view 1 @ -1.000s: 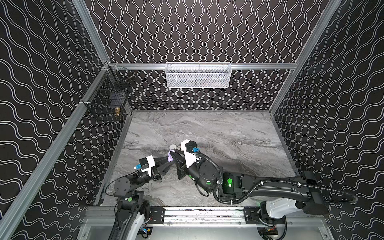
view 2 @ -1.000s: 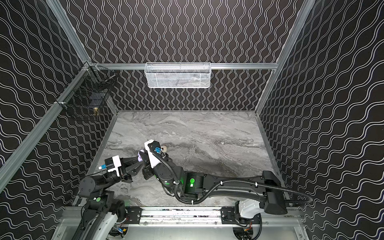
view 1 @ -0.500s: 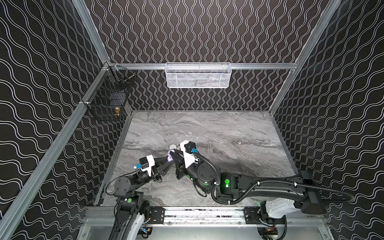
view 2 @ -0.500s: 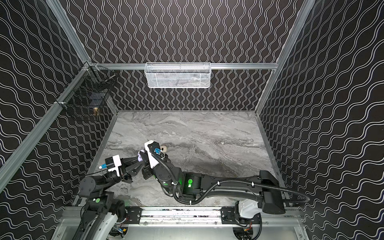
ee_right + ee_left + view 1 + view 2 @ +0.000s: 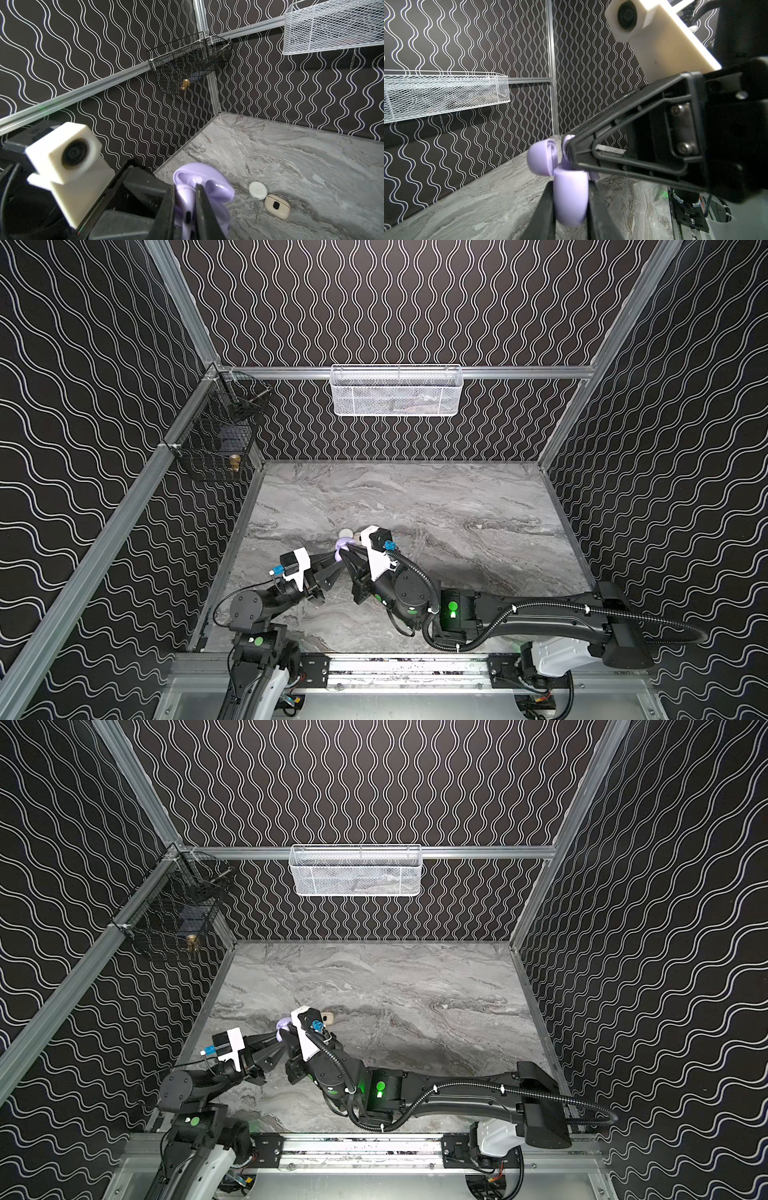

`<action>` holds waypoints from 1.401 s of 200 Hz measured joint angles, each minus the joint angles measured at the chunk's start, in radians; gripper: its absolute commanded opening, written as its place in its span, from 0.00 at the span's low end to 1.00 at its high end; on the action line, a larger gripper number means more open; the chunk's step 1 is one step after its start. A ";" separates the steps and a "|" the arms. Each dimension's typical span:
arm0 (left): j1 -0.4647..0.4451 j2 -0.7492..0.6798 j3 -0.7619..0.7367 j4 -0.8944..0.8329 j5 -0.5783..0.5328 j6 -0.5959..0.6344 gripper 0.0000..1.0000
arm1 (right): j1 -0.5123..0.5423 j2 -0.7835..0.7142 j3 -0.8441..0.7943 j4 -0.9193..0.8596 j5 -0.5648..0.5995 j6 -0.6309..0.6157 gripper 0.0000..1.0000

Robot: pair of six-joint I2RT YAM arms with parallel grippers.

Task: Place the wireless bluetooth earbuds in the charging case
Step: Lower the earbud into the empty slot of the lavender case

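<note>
Hardly anything had moved over the last second, tbh. The right arm [image 5: 540, 614] had slid its back links a touch toward the left arm's side, while both sets of fingers sat where they were.

The left gripper [image 5: 570, 187] was clamped on the body of the lavender charging case [image 5: 571, 203], lid flipped open. The right gripper [image 5: 184, 197] had its fingers squeezed nearly together on what looked like a lavender earbud [image 5: 565, 142], right at the case's mouth. So the robot seemed to be mid-insert on that bud, not yet let go. Whether its twin was already seated couldn't be told, since the fingers hid the wells.

Just past the right gripper's tips, a white case [image 5: 257, 190] and a cream case [image 5: 277, 205] lay side by side on the tabletop [image 5: 311, 166]. No loose buds showed near them, so what was left there was unclear.

Only the right wrist view showed both spare cases plainly. In a top view the white case [image 5: 347, 534] just peeked past the grippers, and in a top view only the cream case [image 5: 328, 1017] did. The left wrist view alone showed the hinged lid and the clamped body side-on.
</note>
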 measured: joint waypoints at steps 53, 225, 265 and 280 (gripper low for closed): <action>0.000 0.002 0.005 0.008 -0.001 0.000 0.00 | 0.000 -0.002 0.000 0.055 0.033 -0.030 0.12; 0.000 -0.012 0.014 -0.051 -0.054 0.008 0.00 | -0.008 0.073 -0.016 0.212 0.079 -0.028 0.09; 0.000 -0.017 0.018 -0.094 -0.056 0.025 0.00 | -0.008 0.062 -0.046 0.215 0.080 -0.003 0.17; 0.000 -0.018 0.019 -0.093 -0.055 0.026 0.00 | -0.007 0.055 -0.051 0.215 0.067 -0.002 0.21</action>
